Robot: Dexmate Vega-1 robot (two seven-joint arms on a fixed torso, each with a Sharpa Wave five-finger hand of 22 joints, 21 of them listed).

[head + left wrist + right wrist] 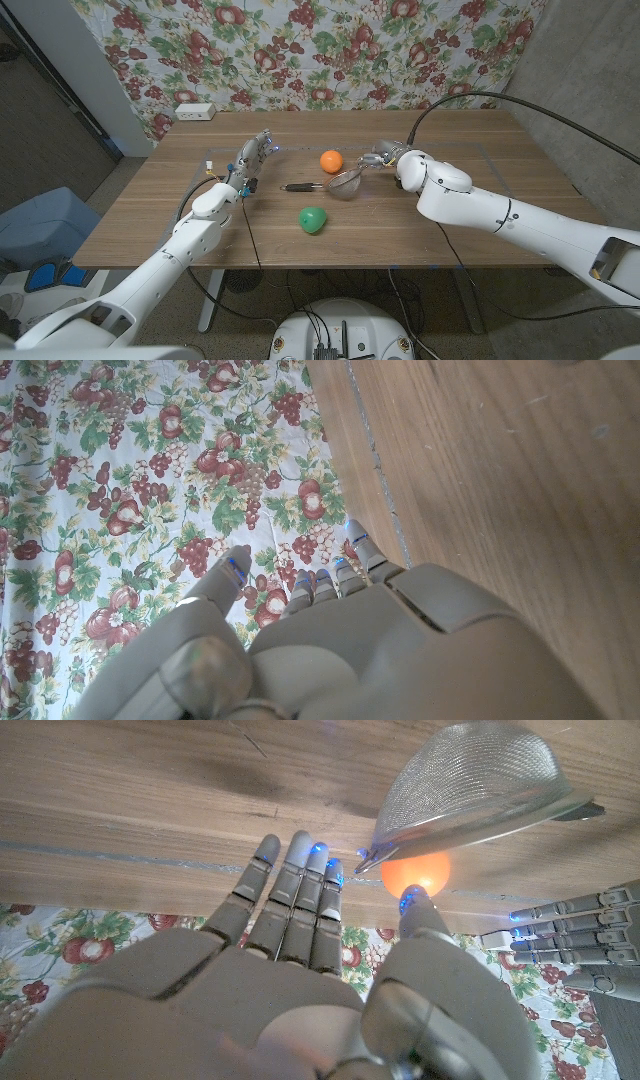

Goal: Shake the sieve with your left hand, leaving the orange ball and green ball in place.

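The sieve (345,182) is lying between both empty, spread hands: left hand (252,160) at nine o'clock, right hand (385,157) at two.

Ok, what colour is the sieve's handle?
Black, seen best in the head view: the sieve handle points toward the left hand.

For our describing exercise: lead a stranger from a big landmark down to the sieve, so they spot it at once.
Start at the wooden table in front of the fruit-patterned cloth. Near its middle lie an orange ball and, nearer the robot, a green ball. Between them, a little to the right, is the sieve: the one metal mesh bowl, with a dark handle pointing left, just by the right hand.
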